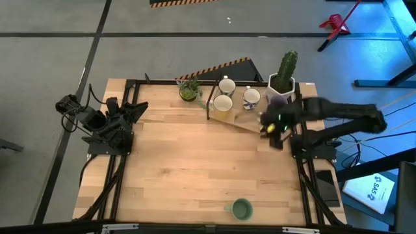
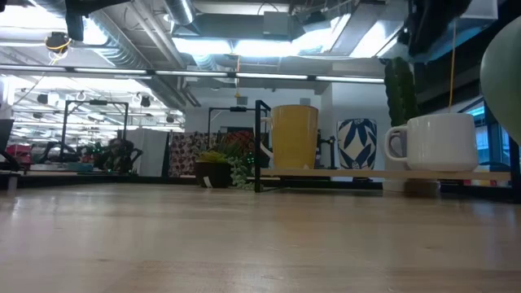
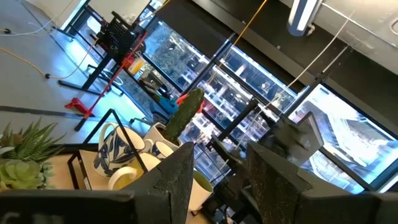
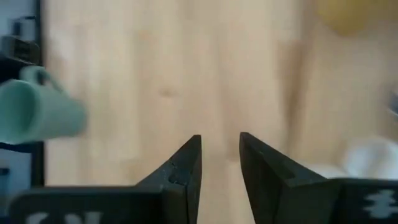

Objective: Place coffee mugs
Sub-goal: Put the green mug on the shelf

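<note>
Four mugs stand on a raised wooden shelf at the table's far side: a cream-yellow one, a white one and two blue-patterned ones. A green mug stands upright near the near edge; in the right wrist view the green mug is off to one side. My right gripper hovers at the shelf's right end, pointing toward the table's left; the right gripper is narrowly open and empty above bare wood. My left gripper waits at the left edge; the left gripper is open and empty.
A white hexagonal pot with a tall cactus stands at the far right corner, close behind my right arm. A small green plant sits at the shelf's left end. The middle of the wooden table is bare between shelf and green mug.
</note>
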Tool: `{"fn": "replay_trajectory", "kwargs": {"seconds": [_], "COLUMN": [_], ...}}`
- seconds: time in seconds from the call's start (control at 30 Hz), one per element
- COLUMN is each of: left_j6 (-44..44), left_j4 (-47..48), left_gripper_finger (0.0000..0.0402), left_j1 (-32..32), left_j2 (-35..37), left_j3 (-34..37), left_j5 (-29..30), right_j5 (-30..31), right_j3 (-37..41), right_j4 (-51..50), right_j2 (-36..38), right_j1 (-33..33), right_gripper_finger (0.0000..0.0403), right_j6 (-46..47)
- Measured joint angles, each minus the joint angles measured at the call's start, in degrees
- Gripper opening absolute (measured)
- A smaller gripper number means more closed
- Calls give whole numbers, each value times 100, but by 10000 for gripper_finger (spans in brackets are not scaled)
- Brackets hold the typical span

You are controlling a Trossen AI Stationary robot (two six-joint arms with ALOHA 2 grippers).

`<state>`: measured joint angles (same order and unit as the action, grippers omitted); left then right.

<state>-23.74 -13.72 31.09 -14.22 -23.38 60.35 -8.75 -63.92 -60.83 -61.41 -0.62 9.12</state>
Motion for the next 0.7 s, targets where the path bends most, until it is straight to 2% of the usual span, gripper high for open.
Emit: {"fn": "replay_trajectory", "kwargs": {"seconds": [0.17, 0.27, 0.5, 0.7], "left_j6": [-3, -3, 2, 13], "left_j4": [0, 0, 9, 20], "left_gripper_finger": [142, 142, 142, 142], "left_j1": [0, 0, 0, 0], "left_j2": [1, -2, -2, 1], "left_j3": [0, 0, 0, 0], "left_j5": [-35, -151, -152, -154], "right_j5": [1269, 1627, 1123, 918], "right_j3": [4, 4, 6, 6], "right_j4": [1174, 1746, 2796, 3257], "right_j2": [-457, -935, -2175, -2631], "right_j1": [1898, 2666, 3609, 3930], "right_gripper_finger": [95, 95, 95, 95], "right_j6": [973, 1341, 1786, 2108]}}
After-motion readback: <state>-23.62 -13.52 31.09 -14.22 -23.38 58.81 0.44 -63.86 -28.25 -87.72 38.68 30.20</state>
